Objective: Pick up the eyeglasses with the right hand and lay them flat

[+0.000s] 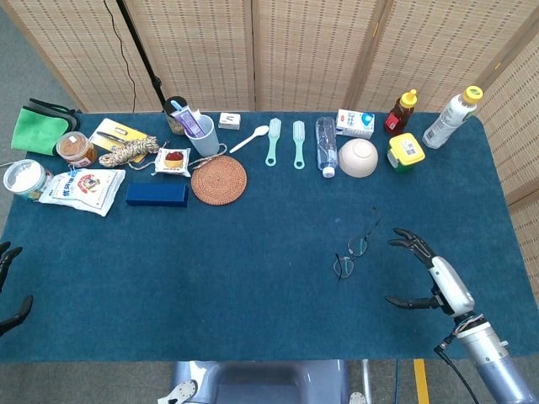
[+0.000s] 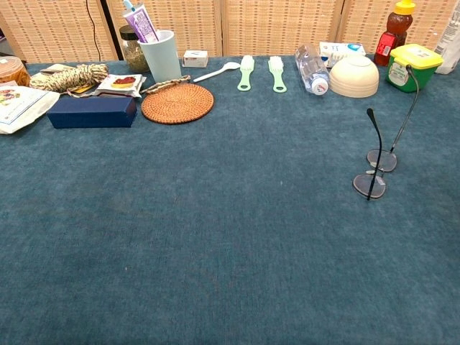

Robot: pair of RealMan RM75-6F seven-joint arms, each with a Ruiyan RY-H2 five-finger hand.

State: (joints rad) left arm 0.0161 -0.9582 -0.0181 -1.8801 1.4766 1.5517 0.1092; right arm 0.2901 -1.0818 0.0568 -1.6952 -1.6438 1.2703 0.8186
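The eyeglasses [image 1: 354, 252] [image 2: 376, 171] stand on the blue table cloth with their lenses down and both temples sticking up, right of centre. My right hand [image 1: 428, 273] is a short way to their right, near the front edge, with its fingers spread apart and nothing in them; it does not touch the glasses. It is out of the chest view. Only the dark fingertips of my left hand [image 1: 10, 286] show at the left edge of the head view, holding nothing I can see.
Along the back stand a white bowl [image 1: 358, 157], a lying water bottle [image 1: 327, 145], a yellow-lidded jar [image 1: 405, 151], a sauce bottle [image 1: 401, 112], two green brushes [image 1: 285, 142], a woven coaster [image 1: 219, 179], a cup [image 1: 202, 135] and a blue box [image 1: 157, 194].
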